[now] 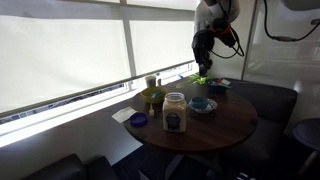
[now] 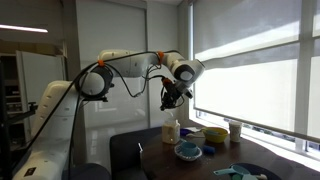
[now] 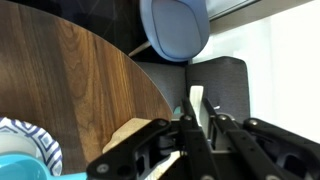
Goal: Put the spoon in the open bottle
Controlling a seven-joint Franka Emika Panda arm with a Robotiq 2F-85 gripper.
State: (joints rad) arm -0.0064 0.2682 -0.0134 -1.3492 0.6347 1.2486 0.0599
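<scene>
So, the end effector (image 1: pixel 203 72) hangs high over the far right edge of the round dark wooden surface (image 1: pixel 225 125). Its fingers are pinched almost together on what looks like a pale plastic spoon (image 3: pixel 197 100); in the wrist view the handle pokes out between them. The open clear bottle with the label (image 1: pixel 175 112) stands nearer, towards the left, with its blue lid (image 1: pixel 138 120) lying further left. To do this well, I'd carry the spoon across high enough to clear the blue bowl (image 1: pixel 200 104). Then I'd centre it right over the bottle's mouth, hanging as vertical as possible. Only let go once the tip is inside. A tilted spoon would probably catch the rim or nudge the bottle.
</scene>
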